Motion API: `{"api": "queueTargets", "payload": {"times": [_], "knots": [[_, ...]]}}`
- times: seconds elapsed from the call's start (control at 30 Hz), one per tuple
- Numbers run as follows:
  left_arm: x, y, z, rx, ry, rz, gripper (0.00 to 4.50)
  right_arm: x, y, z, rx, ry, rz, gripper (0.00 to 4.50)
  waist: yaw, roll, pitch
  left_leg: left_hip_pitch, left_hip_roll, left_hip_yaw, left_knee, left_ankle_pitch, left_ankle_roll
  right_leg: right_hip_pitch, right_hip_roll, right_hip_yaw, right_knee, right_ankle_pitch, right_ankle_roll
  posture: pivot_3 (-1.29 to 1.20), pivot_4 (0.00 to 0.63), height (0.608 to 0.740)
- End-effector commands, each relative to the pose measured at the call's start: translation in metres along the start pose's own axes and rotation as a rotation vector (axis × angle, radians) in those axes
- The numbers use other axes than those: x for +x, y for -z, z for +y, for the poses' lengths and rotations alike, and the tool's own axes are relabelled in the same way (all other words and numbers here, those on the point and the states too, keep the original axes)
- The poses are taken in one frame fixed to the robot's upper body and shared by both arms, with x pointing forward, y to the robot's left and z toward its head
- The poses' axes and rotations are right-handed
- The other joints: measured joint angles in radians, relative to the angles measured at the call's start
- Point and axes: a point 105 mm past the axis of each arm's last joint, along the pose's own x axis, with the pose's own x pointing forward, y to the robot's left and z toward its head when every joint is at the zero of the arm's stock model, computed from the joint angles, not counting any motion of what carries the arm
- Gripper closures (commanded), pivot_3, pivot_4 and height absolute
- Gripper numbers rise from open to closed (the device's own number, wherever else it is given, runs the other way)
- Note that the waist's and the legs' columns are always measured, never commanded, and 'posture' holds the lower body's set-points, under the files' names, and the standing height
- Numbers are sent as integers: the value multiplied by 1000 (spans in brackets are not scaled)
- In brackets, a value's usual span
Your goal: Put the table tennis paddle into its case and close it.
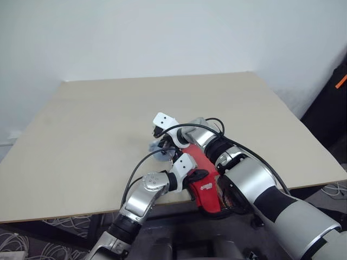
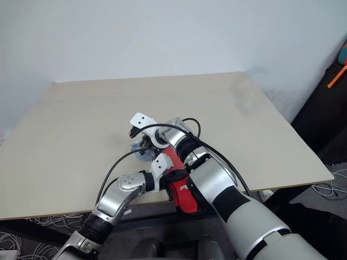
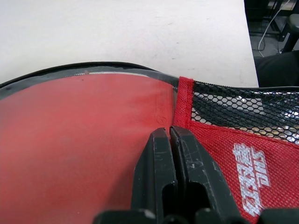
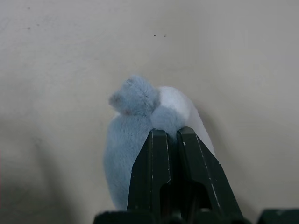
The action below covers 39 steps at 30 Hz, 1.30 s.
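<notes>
The case lies at the table's front edge and partly overhangs it, red side up with its white logo and black mesh. Through its clear plastic shows a smooth red face, seemingly the paddle's blade; the handle is hidden. My left gripper is shut, its tips resting on the case where plastic meets mesh. Just beyond the case, a small pale blue-grey lump sits on the table. My right gripper points down and is shut on the lump's near end.
The light wooden table stretches bare to the left and back, up to a white wall. Black cables loop from my wrists. A dark object with an orange mark stands off the table's right side. Wires lie on the floor below.
</notes>
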Motion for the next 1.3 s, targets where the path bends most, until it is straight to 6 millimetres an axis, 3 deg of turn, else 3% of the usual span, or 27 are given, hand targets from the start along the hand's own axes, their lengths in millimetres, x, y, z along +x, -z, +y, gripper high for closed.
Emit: {"api": "queueTargets", "payload": {"times": [0.03, 0.37, 0.83, 1.3], "knots": [[3, 3, 1, 9, 6, 26, 4500, -6, -25, -7, -21, 47, -92, 4455, 0, 0, 0, 0, 0, 0, 0, 0, 0, 0, 0, 0, 0, 0, 0, 0, 0, 740], [5, 3, 2, 3, 7, 25, 4500, -5, -36, -9, 44, 103, -169, 4455, 0, 0, 0, 0, 0, 0, 0, 0, 0, 0, 0, 0, 0, 0, -1, 0, 0, 740], [6, 3, 3, 2, 9, 26, 4500, 8, -51, 17, 130, 6, -226, 4455, 0, 0, 0, 0, 0, 0, 0, 0, 0, 0, 0, 0, 0, 0, -1, 0, 0, 740], [8, 3, 2, -2, 9, 24, 4500, 13, -38, -5, 226, 242, -221, 4455, 0, 0, 0, 0, 0, 0, 0, 0, 0, 0, 0, 0, 1, 0, -1, 0, 0, 740]]}}
